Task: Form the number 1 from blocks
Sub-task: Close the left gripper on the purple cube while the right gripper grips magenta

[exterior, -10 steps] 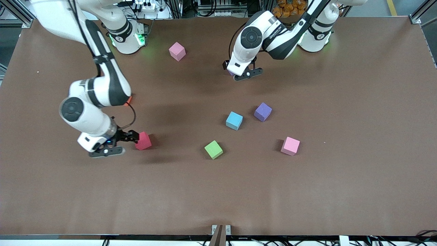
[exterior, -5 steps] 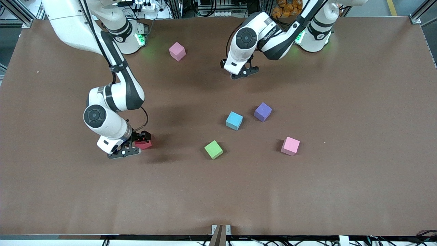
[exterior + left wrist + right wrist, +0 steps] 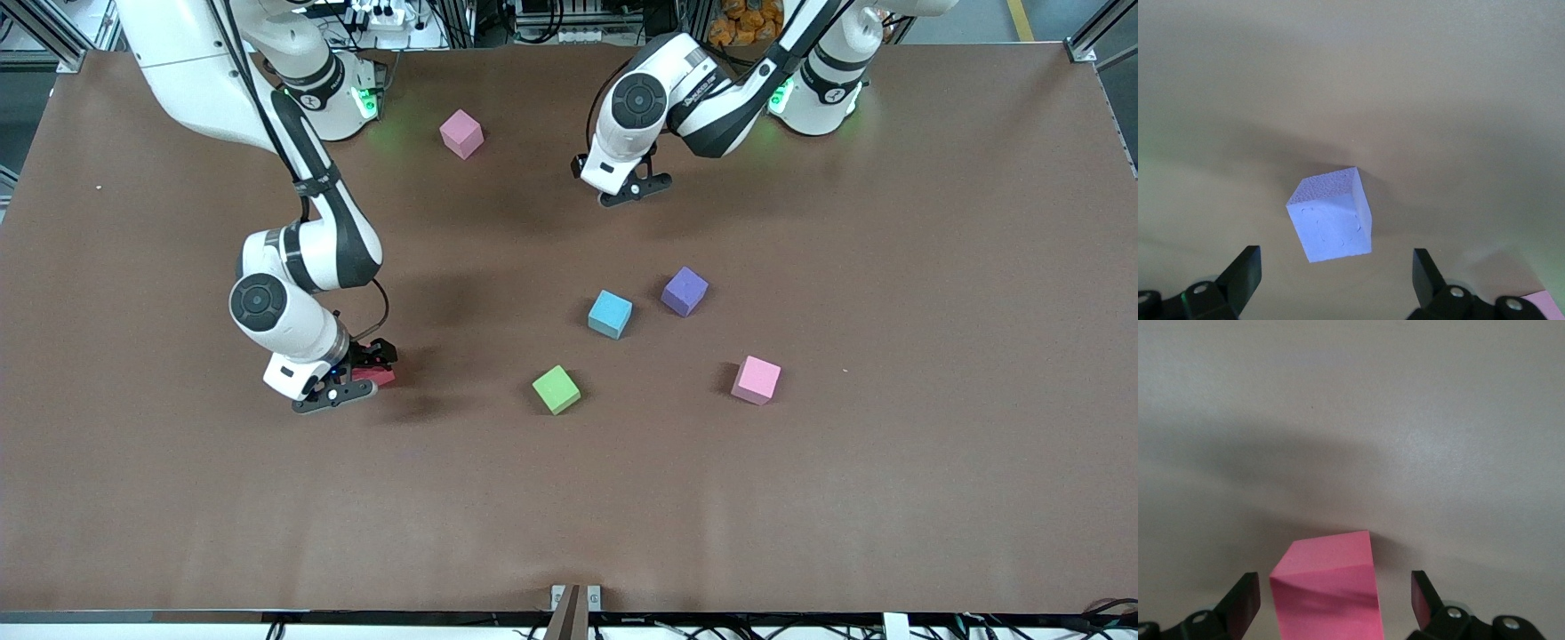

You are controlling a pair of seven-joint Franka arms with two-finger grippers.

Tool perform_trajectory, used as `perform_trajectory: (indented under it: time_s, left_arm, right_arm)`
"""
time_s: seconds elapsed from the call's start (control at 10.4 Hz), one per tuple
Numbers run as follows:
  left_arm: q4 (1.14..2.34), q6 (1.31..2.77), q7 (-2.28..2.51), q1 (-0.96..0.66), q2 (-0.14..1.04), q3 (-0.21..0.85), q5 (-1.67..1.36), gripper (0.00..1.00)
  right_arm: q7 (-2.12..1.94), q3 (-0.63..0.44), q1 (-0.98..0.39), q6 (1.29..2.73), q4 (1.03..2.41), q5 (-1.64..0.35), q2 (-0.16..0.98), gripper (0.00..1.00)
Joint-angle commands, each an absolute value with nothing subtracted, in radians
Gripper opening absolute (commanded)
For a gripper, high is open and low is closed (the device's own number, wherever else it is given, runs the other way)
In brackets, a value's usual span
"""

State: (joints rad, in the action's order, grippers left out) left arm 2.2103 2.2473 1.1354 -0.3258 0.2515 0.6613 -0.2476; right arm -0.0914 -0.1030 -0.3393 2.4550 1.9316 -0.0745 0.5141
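My right gripper (image 3: 363, 380) has slid in over the small red foam cube (image 3: 380, 376), jaws apart, one either side. My left gripper (image 3: 633, 185) has drawn back slightly over a purple foam cube (image 3: 1331, 215), jaws apart. Mid-counter (image 3: 933, 489): light blue cube (image 3: 610, 314), second purple cube (image 3: 685, 291), green cube (image 3: 556, 389).

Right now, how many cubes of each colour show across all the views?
Pink cubes: 2
Purple cubes: 2, the second seen only in the left wrist view
Red cube: 1
Light blue cube: 1
Green cube: 1
Total: 7
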Motion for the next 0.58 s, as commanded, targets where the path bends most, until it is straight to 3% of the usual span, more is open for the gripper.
perform_trajectory:
  time_s: [0.0, 0.48]
  left_arm:
    - [2.210, 2.283, 1.158, -0.351, 0.281, 0.658, -0.245, 1.00]
    - [2.212, 2.299, 1.175, -0.359, 0.339, 0.657, -0.204, 1.00]
  right_arm:
    - [-0.112, -0.113, -0.344, 2.476, 1.944, -0.080, 0.517, 1.00]
    - [-0.107, -0.115, -0.334, 2.532, 1.986, -0.087, 0.518, 0.99]
